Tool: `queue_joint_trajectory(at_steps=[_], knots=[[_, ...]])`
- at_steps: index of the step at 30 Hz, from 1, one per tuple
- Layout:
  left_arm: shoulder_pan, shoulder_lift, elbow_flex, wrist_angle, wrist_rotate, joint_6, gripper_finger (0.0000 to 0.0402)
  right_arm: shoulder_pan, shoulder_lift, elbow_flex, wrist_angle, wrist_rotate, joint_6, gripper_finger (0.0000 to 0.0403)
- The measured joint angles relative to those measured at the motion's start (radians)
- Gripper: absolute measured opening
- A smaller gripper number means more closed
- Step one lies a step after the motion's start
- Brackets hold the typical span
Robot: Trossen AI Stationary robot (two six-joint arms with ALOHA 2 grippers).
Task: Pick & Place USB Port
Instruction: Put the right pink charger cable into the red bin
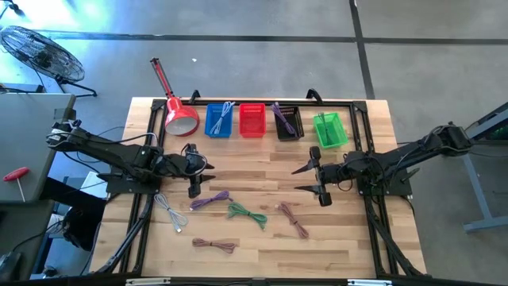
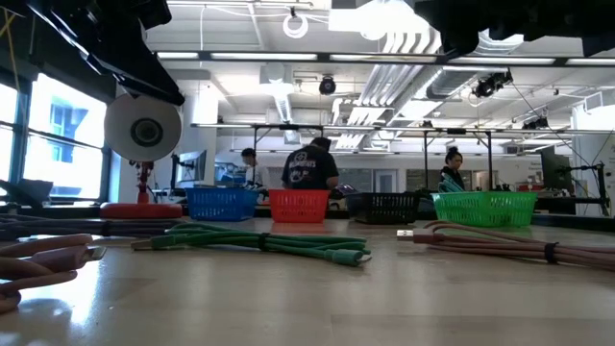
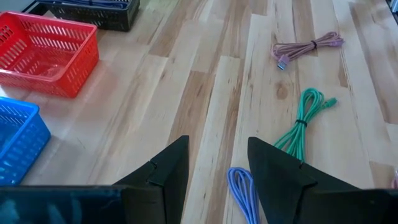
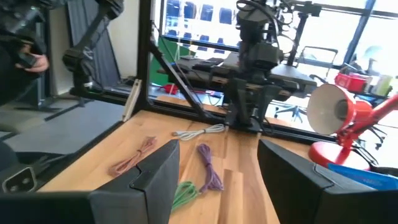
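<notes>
The wooden tabletop (image 1: 341,246) fills the middle of the high view, with black rails around it.

The task's things are five bundled USB cables in the lower middle of that frame. They are coiled and tied. From left to right lie a white cable (image 1: 170,213), a purple cable (image 1: 208,201), a green cable (image 1: 247,213) and a pink cable (image 1: 293,218). A second pink cable (image 1: 213,245) lies below them, nearest the lower edge. All rest flat on the wood, apart from each other.

Along the upper edge of the tabletop stands a row of four baskets. The blue basket (image 1: 219,121) holds a pale cable. The red basket (image 1: 252,120) shows nothing inside. The black basket (image 1: 288,123) holds a purple cable. The green basket (image 1: 329,130) is tilted a little; a cable is in it. A red desk lamp (image 1: 178,111) stands left of the row.

The left pincer (image 1: 193,170) is at centre left, just above the purple cable, with its fingers apart and nothing between them. The right pincer (image 1: 313,177) is at centre right, below the green basket, with fingers wide apart and also holding nothing.

The low view shows what the high view does not: people stand in the room behind the baskets. It also shows the plug (image 2: 405,233) of the pink cable. The left wrist view shows the red basket's inside as bare.
</notes>
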Motion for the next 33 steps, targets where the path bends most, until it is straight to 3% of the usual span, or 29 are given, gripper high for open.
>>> queue_joint_trajectory(at_steps=[13, 20, 33], knots=[[0.000, 0.000, 0.000, 0.000, -0.030, 0.001, 0.0159, 0.000, 0.000, 0.001, -0.037, 0.000, 0.005, 0.0209], [0.000, 0.000, 0.000, 0.000, -0.053, 0.002, 0.0159, 0.000, 0.000, 0.001, -0.068, 0.078, 0.006, 0.0209], [0.000, 0.000, 0.000, 0.000, -0.048, -0.003, 0.0159, 0.000, 0.000, 0.001, -0.068, 0.090, 0.002, 0.0209]])
